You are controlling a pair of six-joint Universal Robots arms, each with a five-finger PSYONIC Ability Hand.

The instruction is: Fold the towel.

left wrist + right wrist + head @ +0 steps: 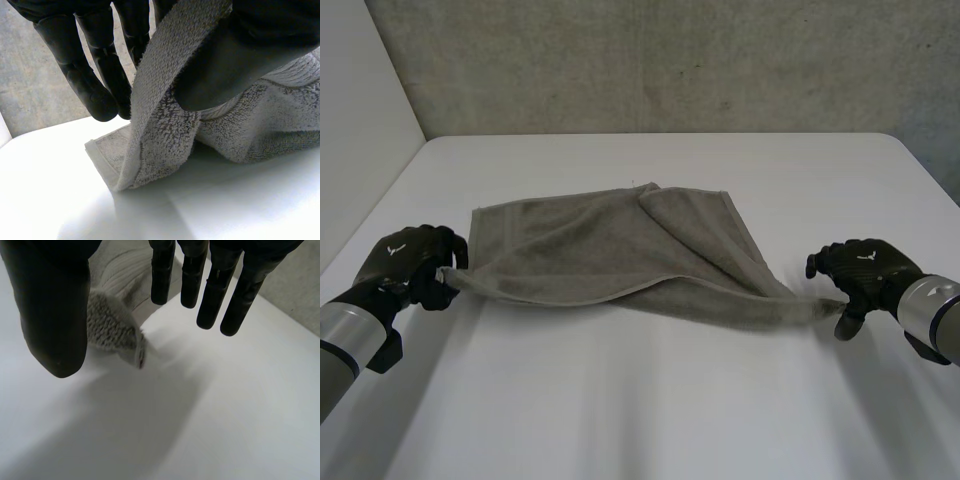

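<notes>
A: How far along?
B: Barely begun, I'd judge: the towel (590, 250) lies rumpled at the middle of the table (650, 400), with no clean fold. The left hand (415, 262) pinches its near corner — the right hand (865, 272) sits at the other; grip unclear.

I record the towel (610, 255) plain taupe-grey with a ribbed hem band; counter (650, 400) white; left hand (410, 262) and right hand (865, 268) black.
</notes>
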